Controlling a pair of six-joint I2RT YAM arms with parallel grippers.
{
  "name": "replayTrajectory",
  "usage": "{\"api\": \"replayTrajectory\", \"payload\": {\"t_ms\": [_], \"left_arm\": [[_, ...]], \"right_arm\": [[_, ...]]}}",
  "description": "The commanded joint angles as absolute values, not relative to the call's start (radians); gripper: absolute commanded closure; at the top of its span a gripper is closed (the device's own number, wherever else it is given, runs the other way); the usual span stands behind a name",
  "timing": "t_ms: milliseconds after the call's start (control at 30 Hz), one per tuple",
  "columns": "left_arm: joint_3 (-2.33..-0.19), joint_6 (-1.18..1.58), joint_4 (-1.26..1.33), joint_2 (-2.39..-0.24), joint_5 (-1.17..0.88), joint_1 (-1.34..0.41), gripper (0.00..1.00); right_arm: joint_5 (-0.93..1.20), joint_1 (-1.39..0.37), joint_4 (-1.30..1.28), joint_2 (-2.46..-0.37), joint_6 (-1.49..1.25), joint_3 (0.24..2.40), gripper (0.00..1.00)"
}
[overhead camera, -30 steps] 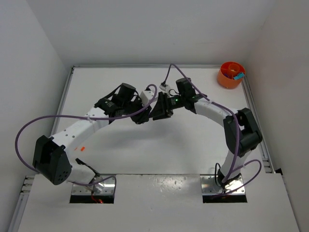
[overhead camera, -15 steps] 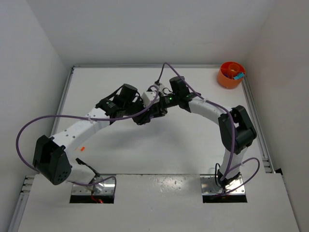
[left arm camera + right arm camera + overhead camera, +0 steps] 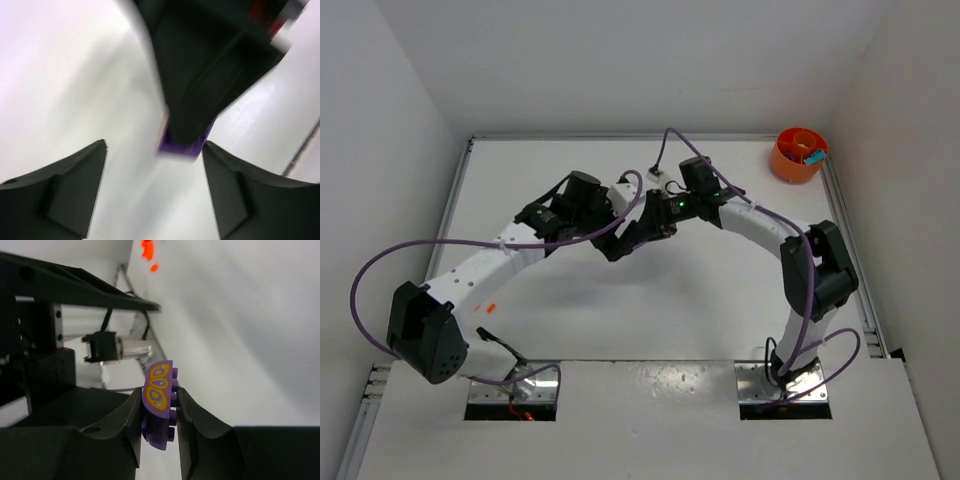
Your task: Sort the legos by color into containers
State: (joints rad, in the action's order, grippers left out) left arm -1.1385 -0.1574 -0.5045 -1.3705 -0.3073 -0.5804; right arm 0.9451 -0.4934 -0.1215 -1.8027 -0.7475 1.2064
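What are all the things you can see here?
Purple curved plastic lego brick with yellow ovals: one, purple, pinched in the right end effector.
Round bright-orange plastic tub: one, orange, far right table corner.
Cyan piece: one, cyan, inside the tub.
Small orange speck: one, orange, near left of table; too small to name.
White table: one, white, under everything.
Left arm, right arm: two, white and black, meeting mid-table.
Purple cables: two, purple, one along each arm.
Left end effector: one, black, open, facing the brick.
Right end effector: one, black, shut on the brick.
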Motion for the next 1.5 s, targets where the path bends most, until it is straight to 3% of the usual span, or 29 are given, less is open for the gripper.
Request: {"api": "replayTrajectory", "payload": {"t_ms": [0,100,333,633,1267,1467], "left_arm": [[-1.141,-0.121,-0.456,-1.302,-0.206,-0.506,0.15],[-1.132,-0.121,-0.456,-1.26,-0.195,-0.434,0.09],[-1.111,-0.132,-0.477,-1.22,-0.262,-0.318,0.09],[-1.078,-0.114,-0.436,-1.22,-0.313,-0.276,0.09],[-1.078,-0.104,-0.436,-1.256,-0.365,-0.212,0.09],[-1.078,-0.104,-0.436,-1.256,-0.356,-0.212,0.09]], "right_arm": [[0.876,-0.399,-0.331,-1.738,-0.504,1.314,0.94],[0.793,-0.31,-0.44,-1.738,-0.396,1.409,0.96],[0.521,-0.033,-0.632,-1.913,-0.071,1.831,0.96],[0.339,0.112,-0.526,-2.103,0.092,2.084,0.98],[0.193,0.209,-0.44,-2.305,0.218,2.184,0.94],[0.175,0.218,-0.422,-2.333,0.229,2.194,0.83]]}}
